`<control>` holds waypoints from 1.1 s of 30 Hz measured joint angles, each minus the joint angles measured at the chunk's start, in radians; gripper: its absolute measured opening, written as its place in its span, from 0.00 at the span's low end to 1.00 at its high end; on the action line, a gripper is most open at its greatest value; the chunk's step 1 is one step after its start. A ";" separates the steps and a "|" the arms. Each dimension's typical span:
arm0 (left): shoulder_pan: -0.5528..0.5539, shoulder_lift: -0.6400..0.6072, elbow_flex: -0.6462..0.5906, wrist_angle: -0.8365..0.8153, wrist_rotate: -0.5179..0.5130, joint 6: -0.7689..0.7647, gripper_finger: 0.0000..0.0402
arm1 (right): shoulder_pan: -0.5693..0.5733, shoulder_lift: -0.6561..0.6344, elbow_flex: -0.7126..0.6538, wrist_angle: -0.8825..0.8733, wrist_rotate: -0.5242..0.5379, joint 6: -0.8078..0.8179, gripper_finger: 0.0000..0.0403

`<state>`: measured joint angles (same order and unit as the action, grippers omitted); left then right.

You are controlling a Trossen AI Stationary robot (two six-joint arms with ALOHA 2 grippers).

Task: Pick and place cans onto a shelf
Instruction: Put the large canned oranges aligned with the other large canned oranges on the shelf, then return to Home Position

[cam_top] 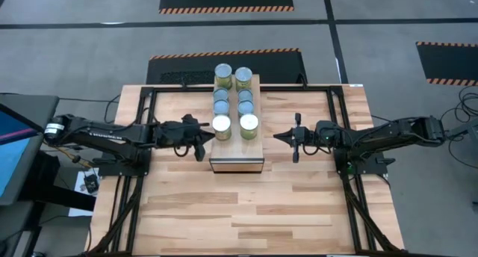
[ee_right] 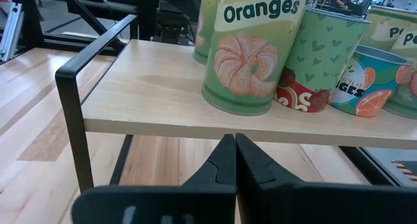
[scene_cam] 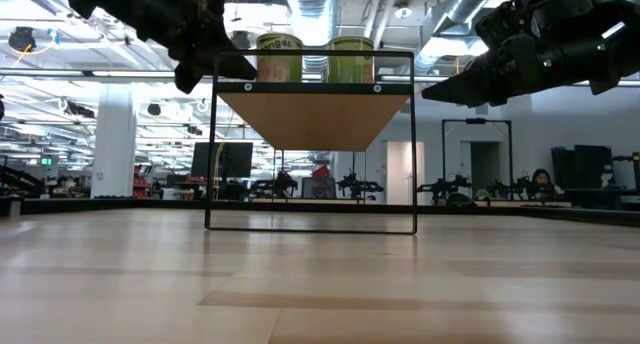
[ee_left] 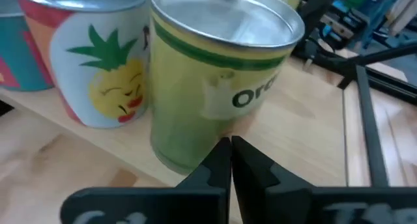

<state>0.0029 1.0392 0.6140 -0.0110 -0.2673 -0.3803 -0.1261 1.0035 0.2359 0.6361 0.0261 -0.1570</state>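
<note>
All eight cans (cam_top: 233,100) sit on shelf (cam_top: 237,146) in two rows. Left gripper (cam_top: 202,140) and right gripper (cam_top: 287,137) flank its near end, fingers pinched together, holding nothing. Risk: left gripper nearly touches front-left can (cam_top: 222,125); sideways swing tips it into row.

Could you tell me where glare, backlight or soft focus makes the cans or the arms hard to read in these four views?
High view: the two front can lids glare white. Low view: bright ceiling lights turn both arms into silhouettes, and the shelf underside sits in shade. Left wrist view: the nearest can looks soft, with its lid reflecting light. Right wrist view: evenly lit, the Oranges label reads clearly.
</note>
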 joint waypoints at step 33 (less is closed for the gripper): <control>0.253 -0.415 -0.261 0.077 0.295 0.414 0.00 | -0.252 -0.079 0.000 -0.015 -0.367 0.087 0.02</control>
<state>0.2557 0.6243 0.3527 0.0662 0.0276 0.0340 -0.3782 0.9244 0.2359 0.6216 -0.3407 -0.0696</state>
